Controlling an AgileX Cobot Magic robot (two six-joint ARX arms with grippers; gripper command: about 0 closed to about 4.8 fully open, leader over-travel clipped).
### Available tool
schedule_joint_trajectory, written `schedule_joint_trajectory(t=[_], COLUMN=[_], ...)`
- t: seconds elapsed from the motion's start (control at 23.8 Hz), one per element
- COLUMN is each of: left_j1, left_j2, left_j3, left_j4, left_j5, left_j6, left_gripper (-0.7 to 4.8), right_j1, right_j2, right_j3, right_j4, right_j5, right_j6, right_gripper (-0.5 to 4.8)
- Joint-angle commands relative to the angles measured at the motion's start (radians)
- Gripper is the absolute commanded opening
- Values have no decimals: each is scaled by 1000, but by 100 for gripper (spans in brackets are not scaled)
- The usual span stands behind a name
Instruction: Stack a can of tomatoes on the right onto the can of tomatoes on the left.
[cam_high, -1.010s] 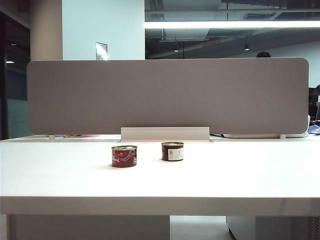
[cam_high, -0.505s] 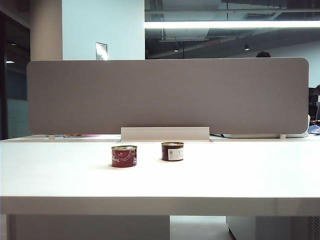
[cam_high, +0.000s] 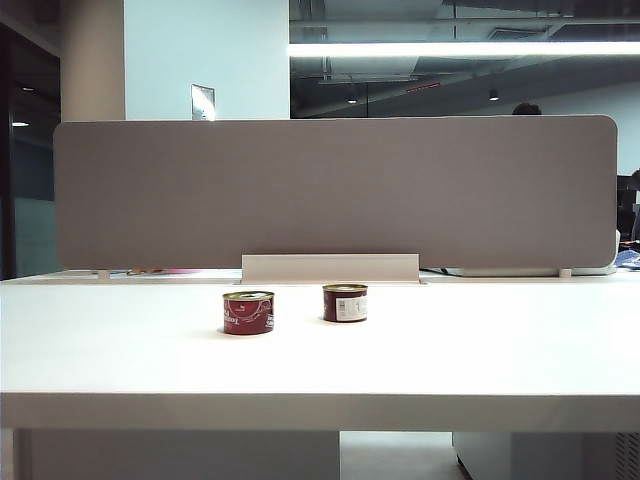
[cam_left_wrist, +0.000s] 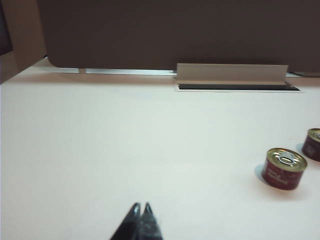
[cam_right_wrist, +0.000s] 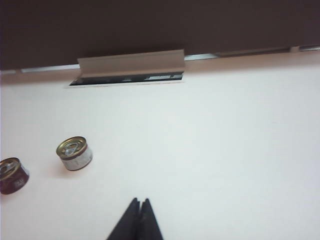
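Reaching next: I read this as the start of the approach, nothing grasped, both cans standing upright on the table (cam_high: 480, 350)
Right gripper (cam_right_wrist: 139, 201): fingertips pinched together, empty, hovering above bare tabletop
Left gripper (cam_left_wrist: 141, 206): fingertips clenched together too, empty, parked over bare table
Right can (cam_right_wrist: 74, 153): white-labelled one, ahead of my right gripper and off to its inner side, well apart from the fingertips
Left can (cam_right_wrist: 12, 175): beyond the right can from my right gripper, further off to the same side, a clear gap between the two
From left gripper: left can (cam_left_wrist: 284, 168) comes first, right can (cam_left_wrist: 313, 144) behind it at the frame edge
Exterior check: right can (cam_high: 345, 302) sits slightly further back than left can (cam_high: 248, 312); no arm visible there
Axis: both vertical, lids up
Nearer arm: right, in my judgement
Needs: jaws opened before descent
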Motion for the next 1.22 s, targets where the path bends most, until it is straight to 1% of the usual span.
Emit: schedule_joint_trajectory(t=[0.04,0.17,0.29,0.42,0.55,0.72,0.88,1.09,1.22], left_j1=[1,1,1,0,0,0,0,0,0], left_j2=[1,1,1,1,1,1,1,1,1], left_j3=[3,3,3,3,3,3,3,3,3], left_j4=[10,8,5,3,-1,-20,-27,-32,-32], left_j5=[60,97,128,140,154,197,197,197,197], left_j6=[1,1,1,1,1,1,1,1,1], left_gripper=[-6,-6,-6,-6,-6,-6,-6,-6,-6], right_j1=[0,8,35,76,119,197,242,318,343], right_j2=[118,211,308,392,478,647,768,963,1034], right_j3=[51,96,149,198,246,342,415,556,620], right_j4=[85,95,97,104,112,121,121,113,91], right_j5=[-55,-77,-85,-84,-84,-84,-87,-87,-87], right_j6=[-5,-6,-8,-11,-42,-57,-57,-87,-87], right_gripper=[-5,-5,-5,-5,-5,-5,-5,-5,-4])
